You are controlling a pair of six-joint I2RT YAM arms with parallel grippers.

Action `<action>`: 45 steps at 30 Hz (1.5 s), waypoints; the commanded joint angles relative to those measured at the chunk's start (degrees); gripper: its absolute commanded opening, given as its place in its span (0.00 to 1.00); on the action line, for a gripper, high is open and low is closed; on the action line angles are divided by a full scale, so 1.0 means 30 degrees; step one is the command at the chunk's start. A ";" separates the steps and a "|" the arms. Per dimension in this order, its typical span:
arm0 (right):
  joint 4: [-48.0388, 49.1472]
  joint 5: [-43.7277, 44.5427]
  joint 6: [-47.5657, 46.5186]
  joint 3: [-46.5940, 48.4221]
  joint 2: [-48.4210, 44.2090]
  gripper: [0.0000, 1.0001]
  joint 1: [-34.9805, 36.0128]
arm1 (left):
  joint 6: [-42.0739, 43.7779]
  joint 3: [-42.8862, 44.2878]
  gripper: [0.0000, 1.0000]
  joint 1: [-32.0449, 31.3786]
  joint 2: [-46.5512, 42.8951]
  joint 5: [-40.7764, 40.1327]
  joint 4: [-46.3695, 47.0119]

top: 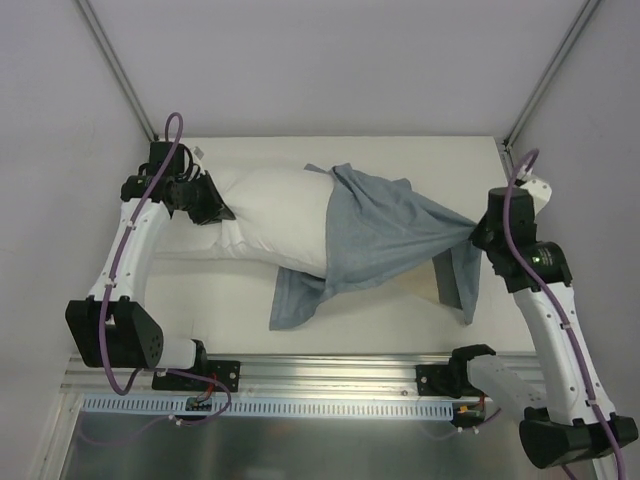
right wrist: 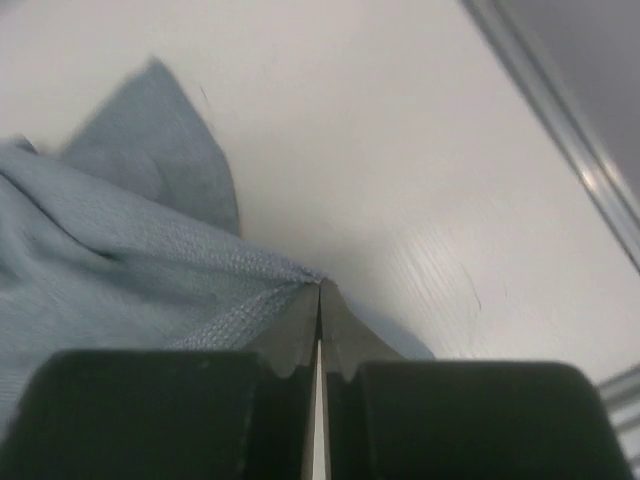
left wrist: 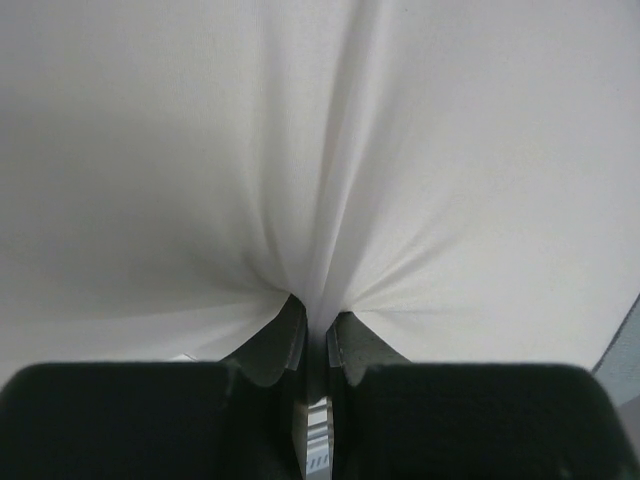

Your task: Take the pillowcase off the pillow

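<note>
Fingers (left wrist: pixel 282 348) of the left gripper (left wrist: pixel 315 322) are clenched on a fold of the white pillow (top: pixel 268 215) near the table's (top: pixel 390 328) left edge. The right gripper (right wrist: pixel 320 292) grasps the grey-blue pillowcase (top: pixel 385 235), bunched, near the right edge. It covers only the pillow's right end.

We found the pillow (top: pixel 270 215) lying across the middle of the table (top: pixel 400 325), its left end at our left gripper (top: pixel 222 212), left of centre. The pillowcase (top: pixel 385 235) covered the pillow's right end and stretched rightward to our right gripper (top: pixel 474 236), right of centre.
</note>
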 commanded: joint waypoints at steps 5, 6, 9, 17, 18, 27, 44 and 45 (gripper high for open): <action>0.1167 0.1227 -0.1614 0.7097 0.0380 0.01 -0.4173 | 0.0560 0.1937 0.00 0.2080 -0.0993 0.0120 0.0077; 0.1167 0.0120 -0.1381 0.7303 0.0439 0.01 -0.5804 | 0.0590 0.2113 0.00 0.2721 -0.1022 0.0353 -0.0068; 0.1138 -0.1759 -0.0793 0.7132 0.0615 0.01 -0.7747 | 0.0707 0.2115 0.00 0.3807 -0.1139 0.0881 -0.0099; 0.1987 -0.3136 -0.0413 0.0426 0.2193 0.01 -0.7930 | 0.0561 0.0505 0.00 0.4193 -0.1023 0.1264 0.0105; 0.1929 -0.3636 -0.0325 0.0392 0.2400 0.09 -0.7930 | 0.0561 0.0214 0.00 0.4222 -0.1022 0.1264 0.0135; 0.0350 -0.7423 -0.3511 0.3027 0.4827 0.96 -0.2111 | 0.1469 0.1467 0.99 0.1300 -0.1227 -0.0311 -0.0332; 0.0669 -0.7102 -0.3667 0.0978 1.5115 0.96 0.4784 | -0.0143 0.2057 0.74 -0.9137 0.4220 -0.6674 -0.1242; 0.0669 -0.6663 -0.3519 0.0861 1.5204 0.96 0.4785 | -0.0084 0.2056 0.57 -0.9137 0.4570 -0.6821 -0.1271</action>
